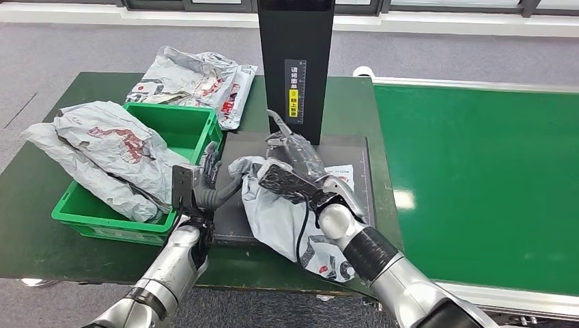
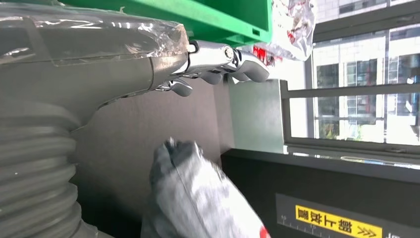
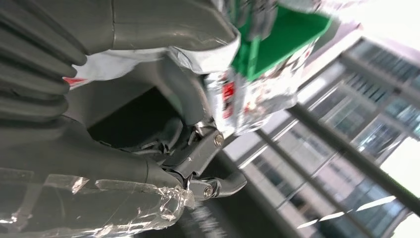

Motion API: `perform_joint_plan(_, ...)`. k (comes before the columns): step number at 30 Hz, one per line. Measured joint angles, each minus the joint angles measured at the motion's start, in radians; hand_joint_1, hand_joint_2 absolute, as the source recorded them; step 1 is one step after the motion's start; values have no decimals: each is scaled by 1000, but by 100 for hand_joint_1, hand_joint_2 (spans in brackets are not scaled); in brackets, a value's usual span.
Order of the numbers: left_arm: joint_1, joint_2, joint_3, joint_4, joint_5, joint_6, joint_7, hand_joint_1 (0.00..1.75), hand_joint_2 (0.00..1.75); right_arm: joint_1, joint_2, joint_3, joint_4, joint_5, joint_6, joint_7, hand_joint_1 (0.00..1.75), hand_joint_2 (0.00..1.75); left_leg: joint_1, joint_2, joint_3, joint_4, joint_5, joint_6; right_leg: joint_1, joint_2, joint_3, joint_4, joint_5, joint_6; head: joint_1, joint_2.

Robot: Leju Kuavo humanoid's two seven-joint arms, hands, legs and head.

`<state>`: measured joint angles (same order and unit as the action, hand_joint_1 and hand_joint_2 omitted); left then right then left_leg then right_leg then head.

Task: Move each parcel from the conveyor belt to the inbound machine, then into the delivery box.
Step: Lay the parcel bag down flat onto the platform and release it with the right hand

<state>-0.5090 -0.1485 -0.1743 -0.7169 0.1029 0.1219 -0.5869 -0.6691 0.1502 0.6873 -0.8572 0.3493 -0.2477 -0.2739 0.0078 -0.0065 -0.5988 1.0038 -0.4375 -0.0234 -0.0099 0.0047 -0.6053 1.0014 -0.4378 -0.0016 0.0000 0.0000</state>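
The conveyor belt point(image 1: 478, 184) filled the right of the frame. The green delivery box point(image 1: 179, 126) sat centre-left, holding two grey parcels. The inbound machine point(image 1: 295, 61) rose at top centre. On its dark platform point(image 1: 235, 219) lay the grey parcel point(image 1: 276, 215), under the right hand point(image 1: 300, 171), which rested on it; grasp could not be confirmed. The left hand point(image 1: 205, 179), fingers spread, held nothing beside the parcel's left edge.
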Motion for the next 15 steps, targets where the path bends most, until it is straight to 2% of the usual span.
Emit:
perform_joint_plan(6, 19, 9, 0, -26, 1, -23, 1, 0, 175, 63, -44, -48, -6, -81, -16, -23, 0, 0, 0, 0, 0, 0, 0, 0, 0, 0, 0, 0, 0, 0, 0, 0)
perform_joint_plan(10, 31, 22, -3, -27, -28, -85, 1, 0, 175, 124, -72, -114, -32, -190, 20, -77, 0, 0, 0, 0, 0, 0, 0, 0, 0, 0, 0, 0, 0, 0, 0, 0)
perform_joint_plan(15, 38, 32, -7, -24, -47, -112, -6, 0, 175, 173, -93, -158, -59, -232, 42, -97, 0, 0, 0, 0, 0, 0, 0, 0, 0, 0, 0, 0, 0, 0, 0, 0)
